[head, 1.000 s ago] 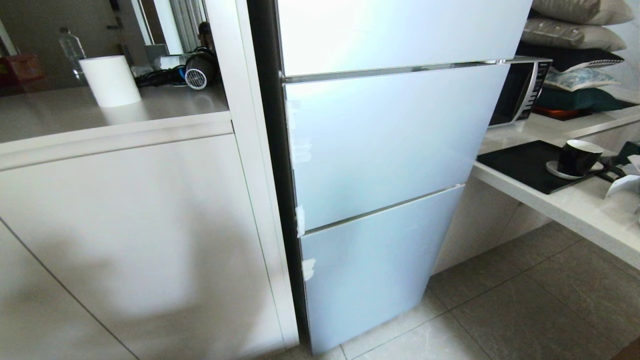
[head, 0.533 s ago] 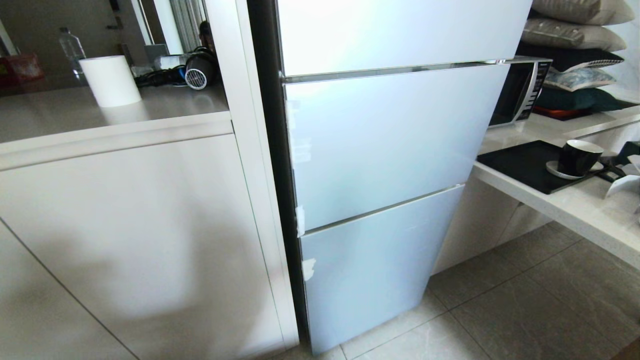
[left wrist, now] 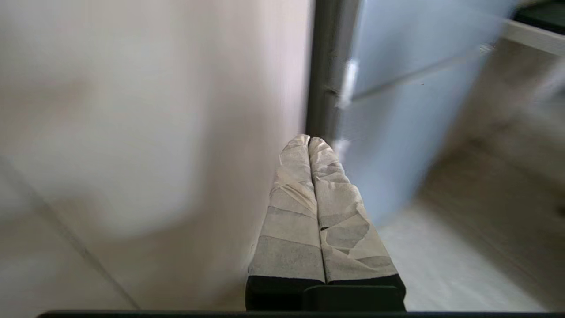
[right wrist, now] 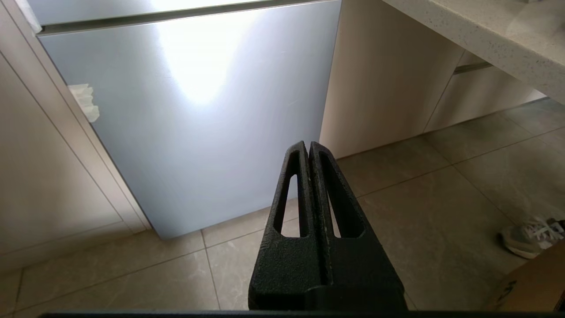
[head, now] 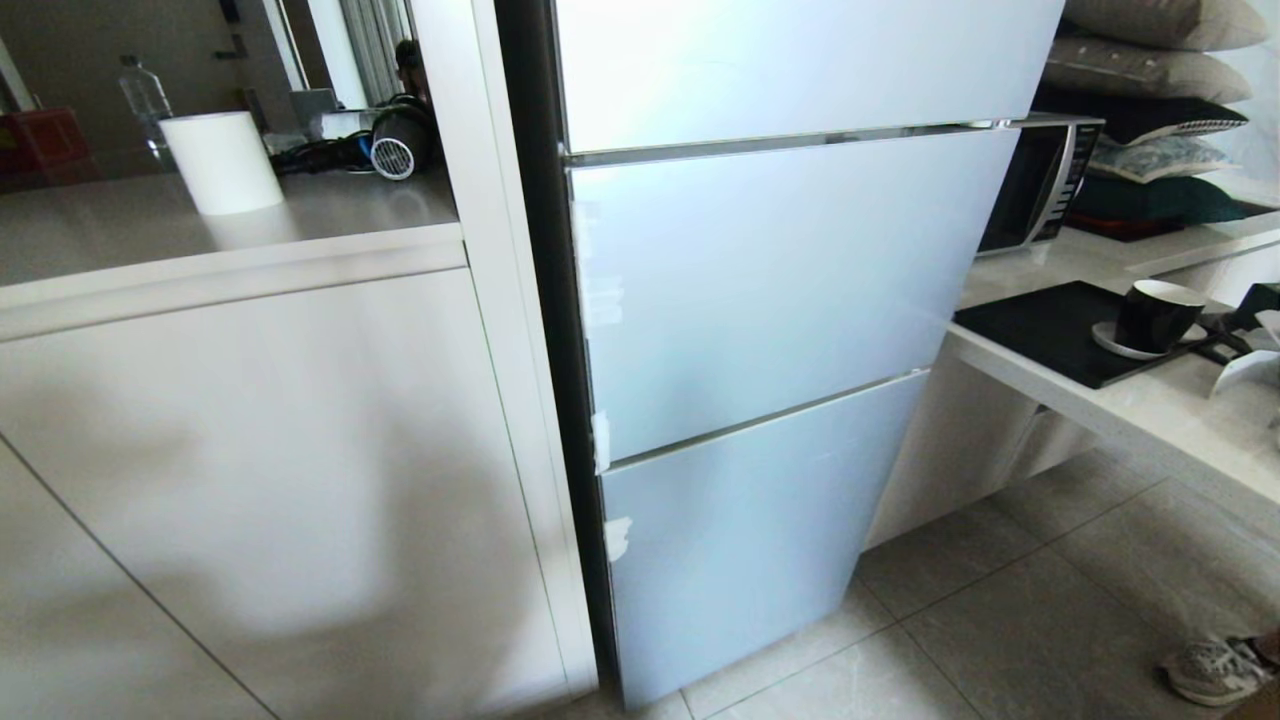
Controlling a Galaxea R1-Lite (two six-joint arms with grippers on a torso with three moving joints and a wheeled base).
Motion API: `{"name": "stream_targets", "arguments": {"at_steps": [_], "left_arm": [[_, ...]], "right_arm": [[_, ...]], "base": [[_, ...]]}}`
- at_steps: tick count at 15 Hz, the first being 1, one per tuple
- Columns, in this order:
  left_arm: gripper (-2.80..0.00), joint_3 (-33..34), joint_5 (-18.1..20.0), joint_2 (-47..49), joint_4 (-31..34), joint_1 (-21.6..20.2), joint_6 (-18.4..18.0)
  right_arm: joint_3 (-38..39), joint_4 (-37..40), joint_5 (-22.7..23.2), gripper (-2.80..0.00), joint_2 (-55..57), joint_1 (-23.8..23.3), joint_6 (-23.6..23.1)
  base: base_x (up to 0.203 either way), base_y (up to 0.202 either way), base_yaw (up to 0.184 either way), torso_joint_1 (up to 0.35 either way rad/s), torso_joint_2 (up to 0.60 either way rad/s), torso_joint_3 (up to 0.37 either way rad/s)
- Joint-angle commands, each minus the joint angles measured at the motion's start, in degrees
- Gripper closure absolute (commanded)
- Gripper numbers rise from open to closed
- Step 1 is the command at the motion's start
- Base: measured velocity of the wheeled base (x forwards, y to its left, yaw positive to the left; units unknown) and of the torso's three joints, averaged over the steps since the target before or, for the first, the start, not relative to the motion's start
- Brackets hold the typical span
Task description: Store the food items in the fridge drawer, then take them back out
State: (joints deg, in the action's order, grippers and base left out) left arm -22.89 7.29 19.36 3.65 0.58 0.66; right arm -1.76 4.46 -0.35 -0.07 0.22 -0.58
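Before the closed fridge door panels point(head: 760, 300): left gripper point(left wrist: 309, 140) jaws clenched, empty; right gripper point(right wrist: 307, 145) likewise, above floor tiles point(right wrist: 441, 198).

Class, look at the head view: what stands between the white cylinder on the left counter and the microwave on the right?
The closed fridge, its pale blue-grey door panels shut, with a white cabinet post beside it.

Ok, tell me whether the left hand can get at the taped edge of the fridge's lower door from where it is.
Probably yes: the shut left hand points at the tape scrap on the lower door, with nothing visible between them.
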Motion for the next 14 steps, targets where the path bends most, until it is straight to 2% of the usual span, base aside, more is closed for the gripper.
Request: {"name": "stream_targets", "arguments": {"at_steps": [1,4,6,8,10,12,14], "left_arm": [[0.00,-2.56,2.05,15.98,-2.62,0.50,0.95],[0.00,-5.16,6.31,37.02,-12.73,1.77,3.20],[0.00,-7.05,6.93,49.09,-20.64,2.39,4.57],[0.00,-11.37,5.50,59.61,-26.99,2.84,6.89],[0.00,-17.86,3.67,64.54,-31.40,5.02,11.82],[0.00,-19.83,1.48,64.70,-32.49,8.97,14.54],[0.00,-21.66,-2.61,67.50,-32.79,11.63,16.41]], "right_arm": [[0.00,0.02,0.00,0.00,0.07,0.04,-0.04],[0.00,0.02,0.00,0.00,0.07,0.04,-0.04],[0.00,0.02,0.00,0.00,0.07,0.04,-0.04],[0.00,0.02,0.00,0.00,0.07,0.04,-0.04],[0.00,0.02,0.00,0.00,0.06,0.04,-0.04],[0.00,0.02,0.00,0.00,0.07,0.04,-0.04],[0.00,0.02,0.00,0.00,-0.01,0.04,-0.04]], "base": [[0.000,0.000,0.000,0.000,0.00,0.000],[0.000,0.000,0.000,0.000,0.00,0.000],[0.000,0.000,0.000,0.000,0.00,0.000],[0.000,0.000,0.000,0.000,0.00,0.000],[0.000,0.000,0.000,0.000,0.00,0.000],[0.000,0.000,0.000,0.000,0.00,0.000],[0.000,0.000,0.000,0.000,0.00,0.000]]}}
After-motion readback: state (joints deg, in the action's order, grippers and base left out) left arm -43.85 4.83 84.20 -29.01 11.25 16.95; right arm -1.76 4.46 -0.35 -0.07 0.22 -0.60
